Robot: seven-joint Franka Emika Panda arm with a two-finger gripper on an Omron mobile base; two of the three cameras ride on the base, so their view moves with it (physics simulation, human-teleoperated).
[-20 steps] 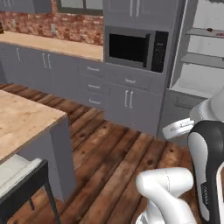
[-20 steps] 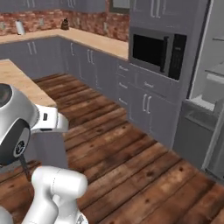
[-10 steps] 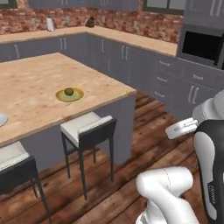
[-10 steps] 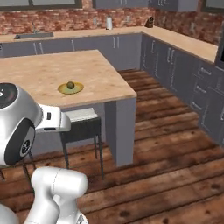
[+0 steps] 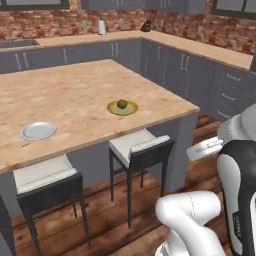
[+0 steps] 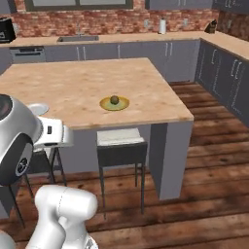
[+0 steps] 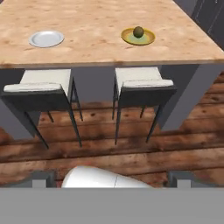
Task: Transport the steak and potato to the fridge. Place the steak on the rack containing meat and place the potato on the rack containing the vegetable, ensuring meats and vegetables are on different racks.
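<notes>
left base view: you see the potato sitting on a small yellow plate on the wooden island counter, toward its near right corner.
grey plate: a round grey plate lies well to the left of the yellow one, near the counter's front edge.
stools: two cushioned stools are tucked under the front overhang, standing on the wood floor.
right base view: you see the potato on the yellow plate, about mid-depth on the island counter, with one stool below it.
back wall: a sink is set in the far counter against the brick wall.
hand view: you look down over the island; the potato and yellow plate are at upper right, the grey plate at upper left, both stools beneath.
gripper: its two finger tips stand wide apart at the bottom edge, so the gripper is released and holds nothing, well away from the potato.
</notes>
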